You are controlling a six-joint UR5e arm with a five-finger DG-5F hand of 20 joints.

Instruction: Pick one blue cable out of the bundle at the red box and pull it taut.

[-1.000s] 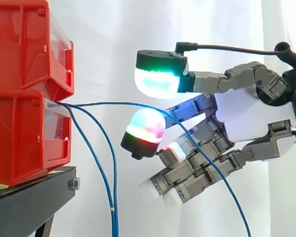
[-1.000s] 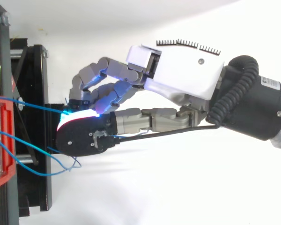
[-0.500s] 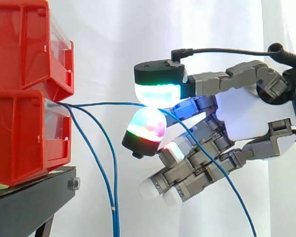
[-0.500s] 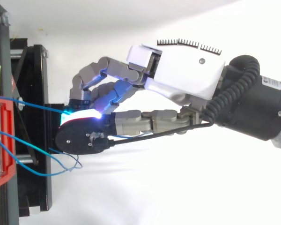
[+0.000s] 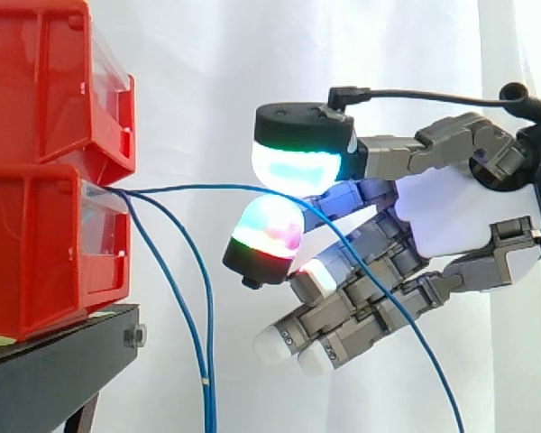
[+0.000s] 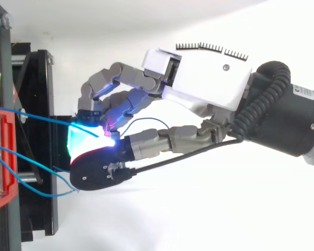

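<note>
hand point(image 5: 451, 216) with fingers curled, two glowing pads point(image 5: 298, 167) nipping one blue cable point(image 5: 198, 188) near the lower red box point(image 5: 36, 244), cable arching slack from box to pads, other blue cables point(image 5: 203, 343) hanging beside the black stand point(image 5: 54, 361)

The upper box point(image 5: 45, 81) sits on the lower box point(image 5: 36, 244) at the left, and both rest on a stand point(image 5: 54, 370). A curtain point(image 5: 207, 90) hangs behind everything. The hand point(image 5: 451, 216) is to the right of the boxes, apart from them, and the arm point(image 6: 288, 120) comes in from the right edge. Several cables point(image 5: 194, 334) come out of the front of the lower box and hang down just right of the stand. One cable point(image 5: 207, 188) goes to the right, reaches the hand, then falls toward the lower right.
</note>
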